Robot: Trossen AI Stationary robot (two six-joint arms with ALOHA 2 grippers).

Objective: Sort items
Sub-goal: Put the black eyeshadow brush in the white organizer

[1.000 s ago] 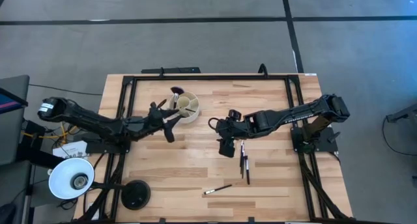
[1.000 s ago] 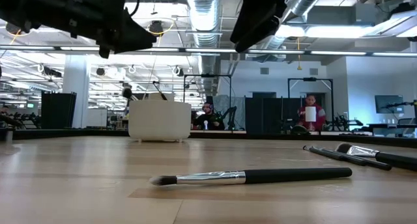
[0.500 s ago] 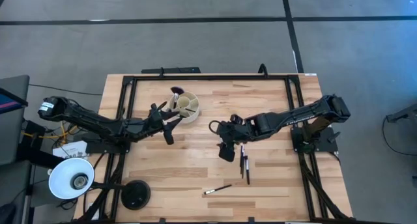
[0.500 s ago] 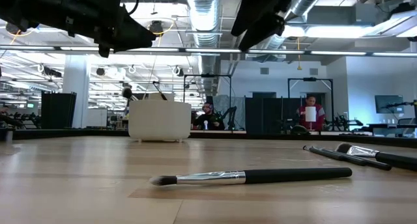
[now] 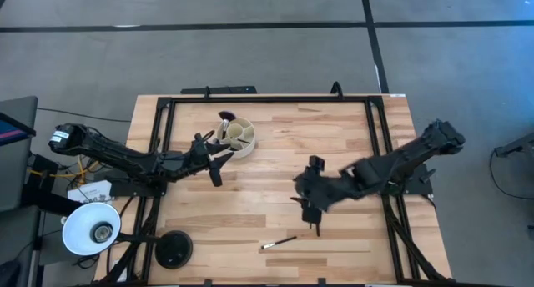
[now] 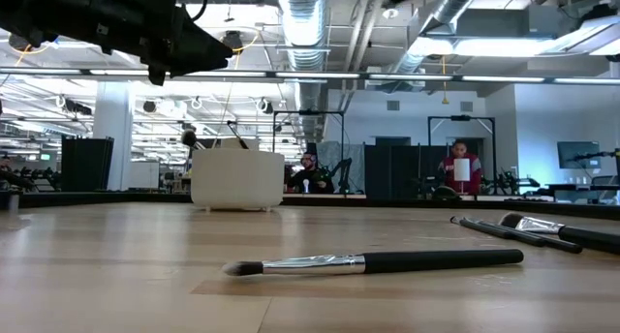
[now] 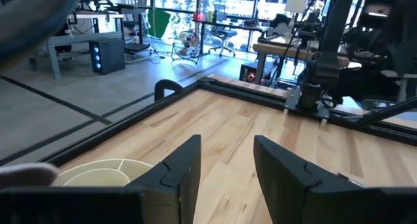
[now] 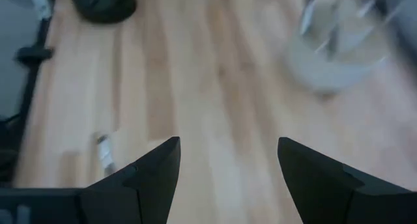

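Note:
One thin dark-handled brush [image 5: 278, 243] [image 6: 373, 263] lies flat on the wood near the table's front edge. Other brushes [image 6: 542, 231] lie side by side to its right; in the high view my right gripper [image 5: 305, 200] hovers over them, open and empty, so only their near ends [image 5: 317, 229] show. The round cream divided cup [image 5: 239, 137] stands at the far left with brushes upright in it, one with a dark-reddish head [image 5: 224, 116]. My left gripper [image 5: 221, 163] [image 7: 225, 165] hangs open and empty just beside the cup, on its near-left side.
A black frame [image 5: 267, 98] runs around the tabletop. A white lamp shade [image 5: 92, 229] and a black round base [image 5: 173, 249] stand at the near left corner. Bare wood [image 5: 267, 178] lies between the two grippers. People [image 6: 461, 168] show in the room behind.
My right gripper has swung from the table's middle toward the near edge and a little to the right, rising out of the top of the low view. It has stayed open and empty. The brushes on the table have not moved.

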